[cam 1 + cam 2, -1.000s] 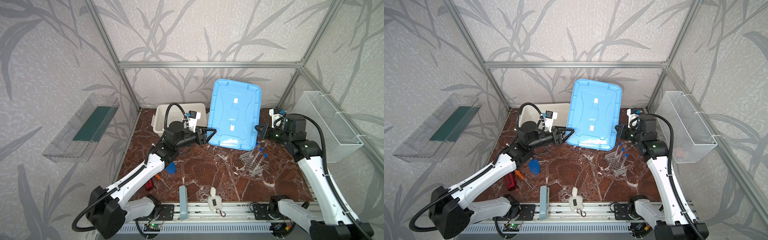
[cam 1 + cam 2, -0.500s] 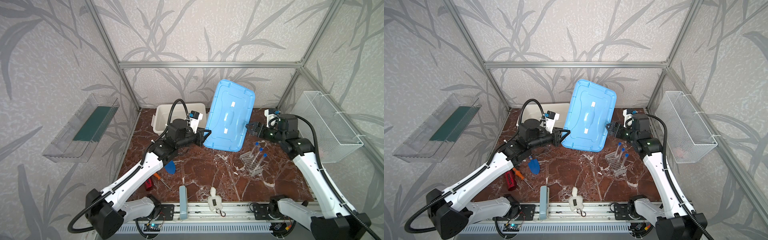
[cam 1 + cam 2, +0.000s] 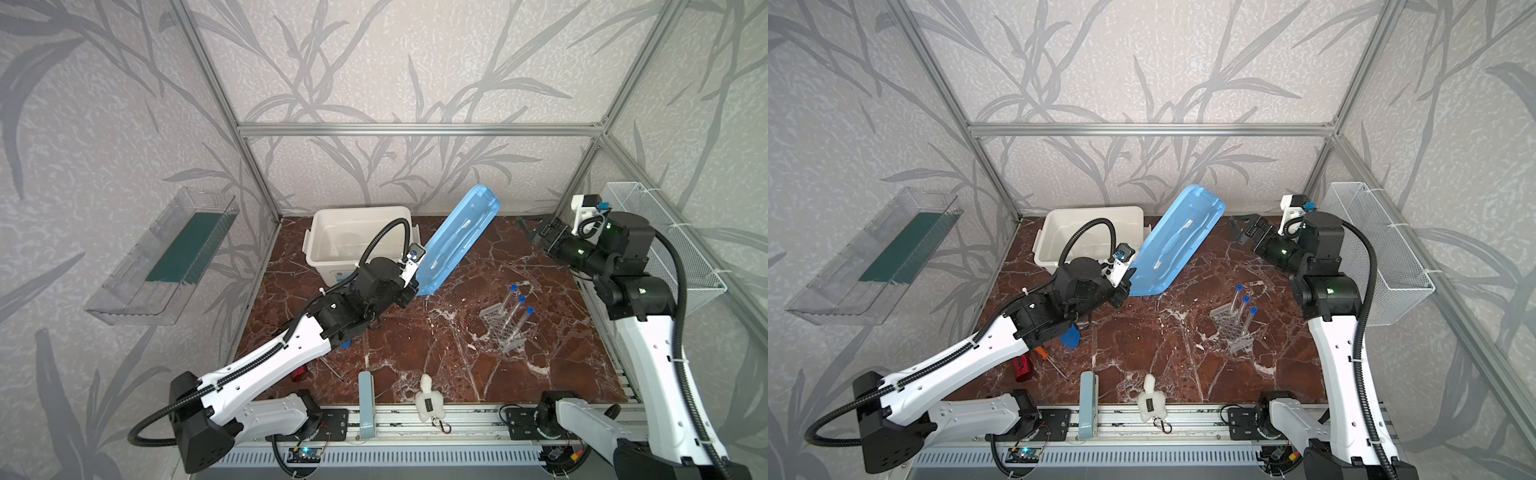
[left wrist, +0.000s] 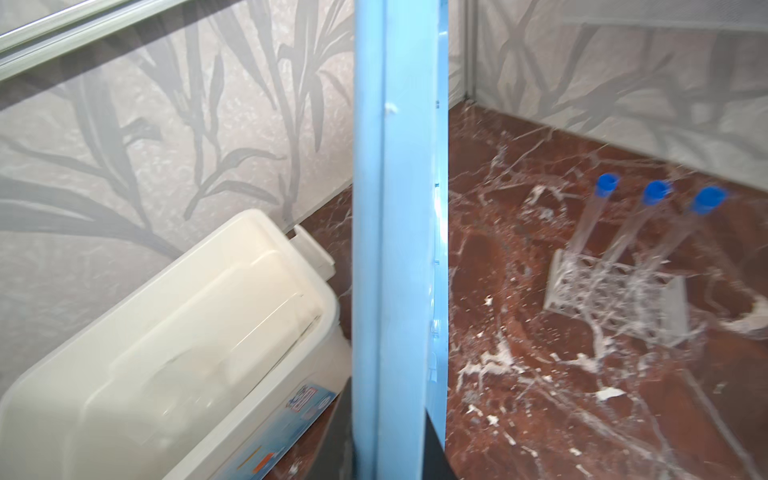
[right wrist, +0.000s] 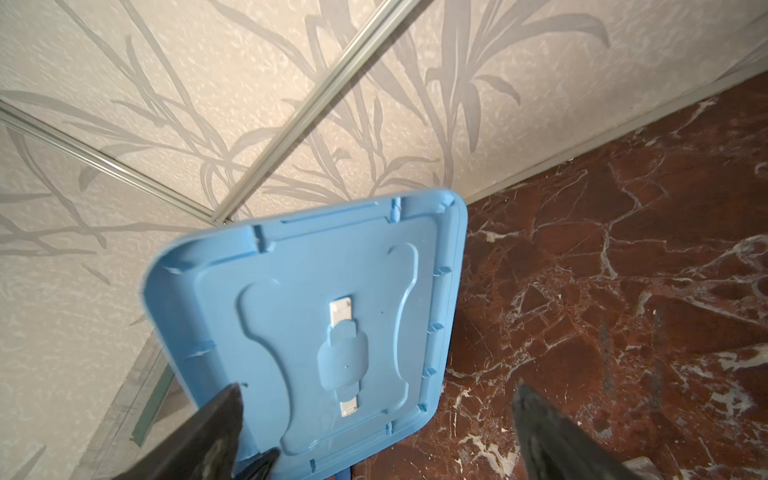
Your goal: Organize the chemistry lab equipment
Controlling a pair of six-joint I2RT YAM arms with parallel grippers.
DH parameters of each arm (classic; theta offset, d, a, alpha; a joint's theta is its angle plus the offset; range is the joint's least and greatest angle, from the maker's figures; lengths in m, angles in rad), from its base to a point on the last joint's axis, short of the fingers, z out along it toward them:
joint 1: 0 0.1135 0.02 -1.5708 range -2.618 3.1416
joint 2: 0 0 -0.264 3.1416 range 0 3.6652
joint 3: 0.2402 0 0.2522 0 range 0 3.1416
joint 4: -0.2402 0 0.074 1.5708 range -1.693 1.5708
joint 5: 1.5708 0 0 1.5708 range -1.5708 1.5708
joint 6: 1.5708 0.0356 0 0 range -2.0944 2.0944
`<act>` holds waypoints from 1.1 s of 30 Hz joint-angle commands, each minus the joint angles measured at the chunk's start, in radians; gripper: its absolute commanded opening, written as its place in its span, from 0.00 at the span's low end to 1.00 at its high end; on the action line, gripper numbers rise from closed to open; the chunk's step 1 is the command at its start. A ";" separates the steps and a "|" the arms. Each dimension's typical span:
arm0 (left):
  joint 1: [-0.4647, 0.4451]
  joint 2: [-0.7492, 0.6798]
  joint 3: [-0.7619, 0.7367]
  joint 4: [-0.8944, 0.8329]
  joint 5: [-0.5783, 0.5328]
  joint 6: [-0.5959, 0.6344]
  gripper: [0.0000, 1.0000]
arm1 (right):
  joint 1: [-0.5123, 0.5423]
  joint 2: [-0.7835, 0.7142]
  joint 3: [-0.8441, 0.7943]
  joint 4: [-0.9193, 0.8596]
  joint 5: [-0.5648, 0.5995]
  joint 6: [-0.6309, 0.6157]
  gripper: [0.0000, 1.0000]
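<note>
We saw the left pincer [image 3: 412, 287] clamped on the tilted blue lid [image 3: 457, 237], partly screening the white bin [image 3: 357, 237]; the right pincer [image 3: 528, 233] gaped, empty. Bin contents unclear.

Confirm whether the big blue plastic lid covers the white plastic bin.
No: the blue plastic lid stands tilted beside the open white plastic bin.

Red-brown marble counter [image 3: 457, 365]. White bin [image 3: 361, 210] at back left, clear tube rack [image 3: 505, 328] standing right of centre, blue trowel [image 3: 1070, 336], orange-handled screwdriver [image 3: 1050, 361] and red item [image 3: 1023, 365] front left.
</note>
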 commanded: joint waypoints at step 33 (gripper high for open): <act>-0.291 0.091 -0.236 0.387 -0.562 0.297 0.00 | 0.007 0.197 -0.143 0.042 -0.228 0.070 0.82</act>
